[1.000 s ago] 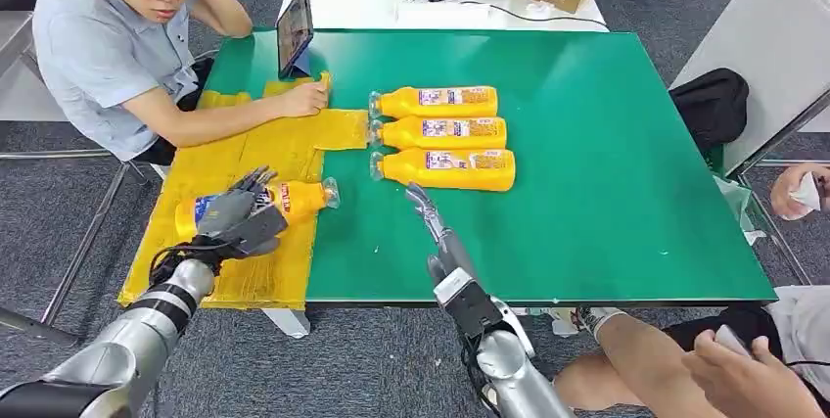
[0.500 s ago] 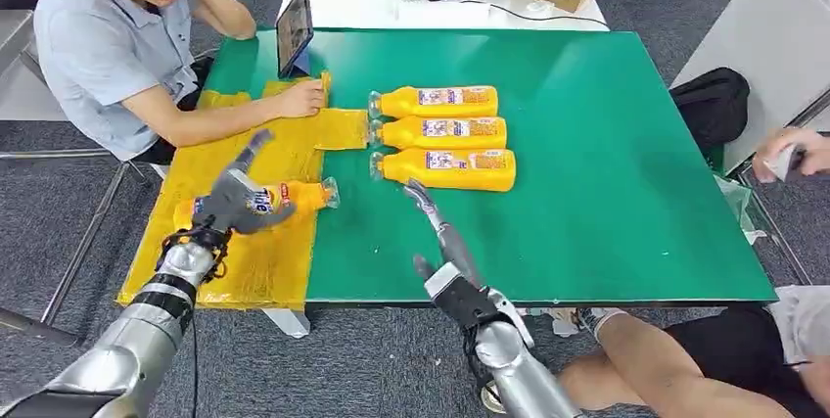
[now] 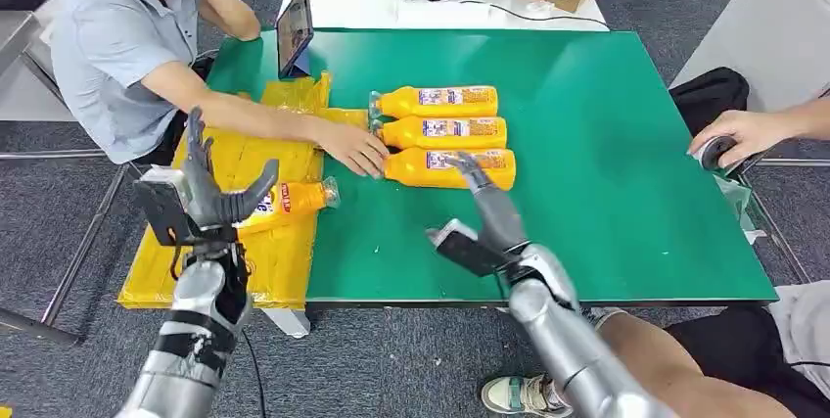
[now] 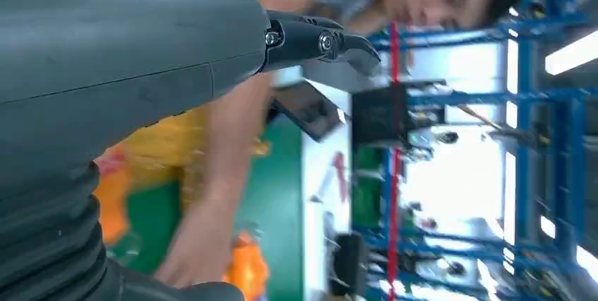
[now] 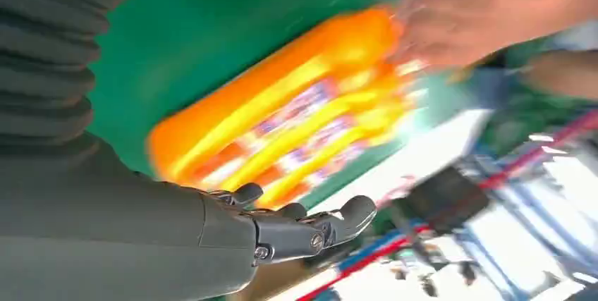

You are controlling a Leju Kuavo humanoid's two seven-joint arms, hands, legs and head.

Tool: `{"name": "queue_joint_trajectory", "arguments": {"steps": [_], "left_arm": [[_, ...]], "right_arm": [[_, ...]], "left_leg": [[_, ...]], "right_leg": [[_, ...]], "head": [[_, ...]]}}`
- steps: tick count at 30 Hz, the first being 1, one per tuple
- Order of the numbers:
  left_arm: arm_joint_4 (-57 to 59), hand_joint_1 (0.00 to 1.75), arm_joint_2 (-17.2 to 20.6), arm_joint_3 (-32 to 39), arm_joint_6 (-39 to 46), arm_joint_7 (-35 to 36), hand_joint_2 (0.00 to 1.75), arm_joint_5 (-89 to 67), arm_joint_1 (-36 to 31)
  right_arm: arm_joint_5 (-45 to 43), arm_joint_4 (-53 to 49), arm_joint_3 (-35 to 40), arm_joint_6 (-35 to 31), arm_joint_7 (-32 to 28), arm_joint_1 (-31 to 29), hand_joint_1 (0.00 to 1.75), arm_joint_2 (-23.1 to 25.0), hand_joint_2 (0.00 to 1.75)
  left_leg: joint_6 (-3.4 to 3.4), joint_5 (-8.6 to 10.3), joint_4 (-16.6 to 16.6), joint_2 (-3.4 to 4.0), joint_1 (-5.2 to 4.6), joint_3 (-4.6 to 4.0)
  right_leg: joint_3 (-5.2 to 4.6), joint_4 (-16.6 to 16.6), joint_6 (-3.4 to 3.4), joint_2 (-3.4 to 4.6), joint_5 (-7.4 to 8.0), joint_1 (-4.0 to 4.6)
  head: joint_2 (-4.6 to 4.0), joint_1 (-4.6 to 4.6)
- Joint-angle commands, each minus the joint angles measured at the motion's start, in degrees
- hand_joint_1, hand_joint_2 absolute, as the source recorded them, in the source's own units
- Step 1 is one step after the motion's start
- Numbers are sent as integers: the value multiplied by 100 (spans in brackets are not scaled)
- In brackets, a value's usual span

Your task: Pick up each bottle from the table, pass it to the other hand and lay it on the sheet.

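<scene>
On the green table [image 3: 607,193] three orange bottles [image 3: 445,134] lie in a row; my right hand [image 3: 484,227] hovers spread, empty, over the nearest. My left hand [image 3: 210,198], fingers apart, holds nothing beside the bottle [image 3: 294,199] on the yellow sheet [image 3: 245,261].

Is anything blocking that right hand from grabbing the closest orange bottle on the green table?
Partly. The right hand hovers open well above the nearest bottle, with its fingertips over the label. But a person's hand rests at the cap end of that bottle, touching or almost touching it, so a grasp near the neck could meet it.
</scene>
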Motion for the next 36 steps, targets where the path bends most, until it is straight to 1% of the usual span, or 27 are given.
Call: {"name": "queue_joint_trajectory", "arguments": {"steps": [1,2,4,5,6,7,10,11,12,14,15,16,17,20,21,29,30,33,36], "left_arm": [[-556,0,-37,-416,2,225,175,121,628],[-571,0,-33,-419,1,226,175,120,619],[-580,0,-29,-415,1,228,175,122,607],[-649,0,-45,-402,-29,264,175,212,643],[-790,0,-37,-467,-189,371,175,373,747],[-874,0,-37,-509,-213,405,175,396,817],[-1098,0,11,-714,-146,511,175,281,961],[-1107,0,2,-738,-136,542,175,273,959],[-1095,0,-7,-769,-53,571,175,197,936],[-1062,0,-17,-778,38,599,175,138,895],[-1005,0,-21,-777,88,614,175,104,849],[-952,0,-23,-775,110,615,175,89,811],[-903,0,-32,-776,123,615,175,80,777],[-846,0,-47,-805,112,609,175,78,722],[-857,0,-41,-827,105,599,175,71,718],[-863,0,-42,-839,101,599,175,71,717],[-871,0,-33,-840,109,586,175,63,728],[-911,0,-29,-783,147,560,175,89,769],[-819,0,-26,-779,131,553,175,116,718]], "right_arm": [[373,2038,-127,37,309,-1121,0,-369,175],[374,2046,-130,42,306,-1132,0,-364,175],[378,2048,-129,31,303,-1128,0,-351,175],[442,2156,-127,23,429,-1185,0,-332,175],[593,2318,-70,64,551,-1300,0,-368,175],[618,2390,-76,102,605,-1360,0,-389,175],[899,2803,77,318,806,-1655,0,-387,175],[954,2901,113,388,875,-1709,0,-368,175],[1035,2992,173,439,924,-1746,0,-333,175],[1169,3120,297,549,991,-1769,0,-282,175],[1218,3183,350,618,1022,-1774,0,-251,175],[1230,3220,363,668,1043,-1776,0,-221,175],[1237,3247,366,696,1074,-1785,0,-188,175],[1300,3349,448,834,1111,-1822,0,-84,175],[1342,3380,494,895,1139,-1842,0,-57,175],[1375,3388,531,913,1160,-1853,0,-23,175],[1437,3425,599,1004,1184,-1883,0,-25,175],[1526,3482,716,1170,1247,-1892,0,69,175],[1654,3570,918,1464,1279,-1962,0,97,175]], "left_leg": [[-5,-20,1,11,0,41],[-4,-10,-1,0,-1,23],[-8,-24,6,-1,1,44],[-8,-15,3,1,3,28],[-10,-23,6,7,3,40],[-7,-13,3,8,1,23],[-11,-31,11,15,1,51],[-5,-11,3,10,-1,19],[-5,-15,5,9,0,24],[-9,-28,12,13,3,45],[-4,-9,1,6,2,17],[-6,-17,4,9,4,31],[-4,-8,0,6,4,17],[-9,-18,4,10,3,34],[-8,-13,3,6,3,22],[-9,-18,3,13,3,33],[-7,-12,2,7,3,22],[-10,-20,6,7,6,41],[-5,-6,-1,7,4,16]], "right_leg": [[38,-1,-10,11,-15,1],[23,-2,-8,0,-9,1],[44,5,-16,1,-24,3],[28,0,-12,3,-13,5],[37,6,-16,9,-19,5],[20,2,-10,9,-10,3],[44,14,-19,17,-26,4],[15,3,-8,10,-8,1],[21,4,-10,9,-11,2],[41,10,-16,14,-23,5],[15,0,-7,7,-6,3],[29,1,-12,10,-13,5],[17,-2,-8,8,-5,5],[31,6,-14,11,-15,5],[21,5,-12,8,-11,4],[28,5,-15,15,-14,4],[21,3,-11,7,-10,4],[37,6,-17,7,-19,8],[15,-1,-8,6,-4,5]], "head": [[0,-2],[0,0],[0,0],[0,-2],[-2,0],[0,-2],[-2,-4],[0,-4],[-2,-2],[0,-2],[0,-4],[0,-2],[0,-2],[0,-2],[0,-2],[0,-2],[0,-2],[0,-4],[0,0]]}}
